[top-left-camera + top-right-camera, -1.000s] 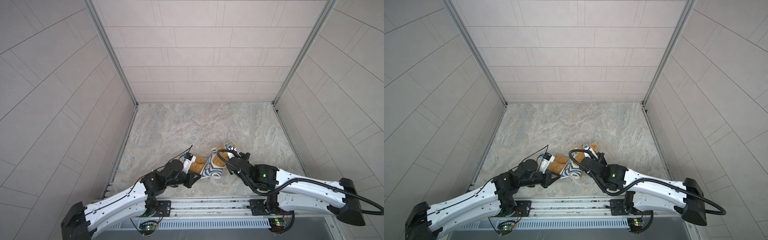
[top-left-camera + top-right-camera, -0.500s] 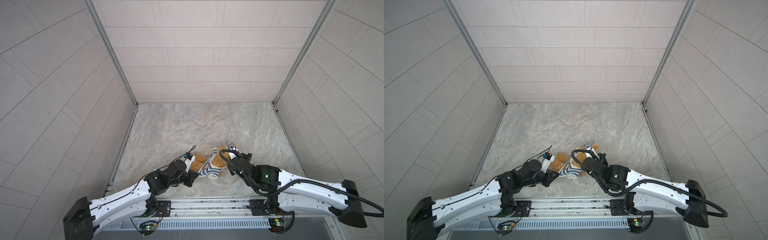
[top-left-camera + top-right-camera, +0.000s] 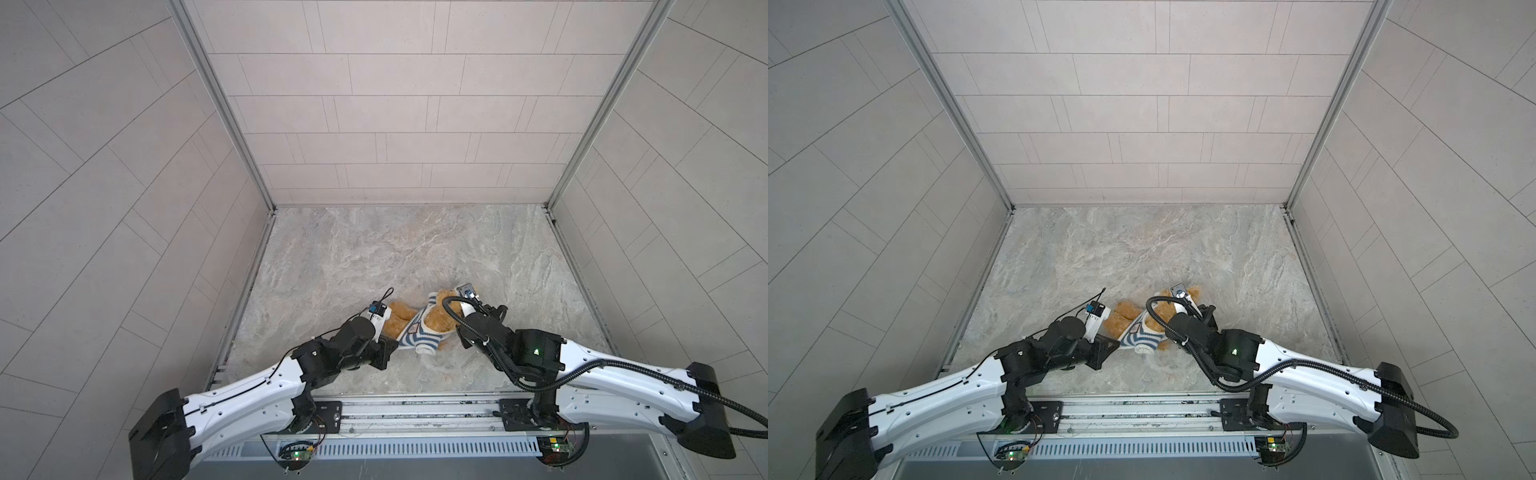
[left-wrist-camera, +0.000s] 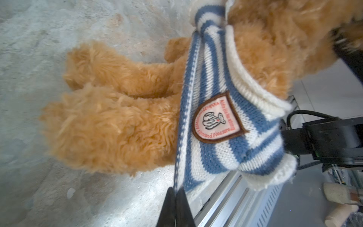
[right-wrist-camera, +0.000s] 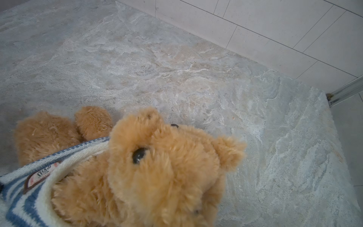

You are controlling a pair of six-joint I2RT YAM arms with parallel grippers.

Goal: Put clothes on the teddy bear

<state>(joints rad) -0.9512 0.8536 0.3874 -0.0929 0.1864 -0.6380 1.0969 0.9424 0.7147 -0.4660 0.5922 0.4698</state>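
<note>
Teddy bear [image 3: 441, 321] lies near the front edge of the desk [image 3: 374, 249], about mid-width, legs toward the left arm. Its head and chest are tilted up off the surface. The striped shirt [image 4: 216, 153] is on around its chest, with the badge showing. Left gripper [image 4: 174, 194] is fully closed, pinching the shirt's bottom hem and pulling it taut. Right gripper [image 3: 457, 326] is almost closed on the fur at the bear's head, with its fingers mostly hidden.
</note>
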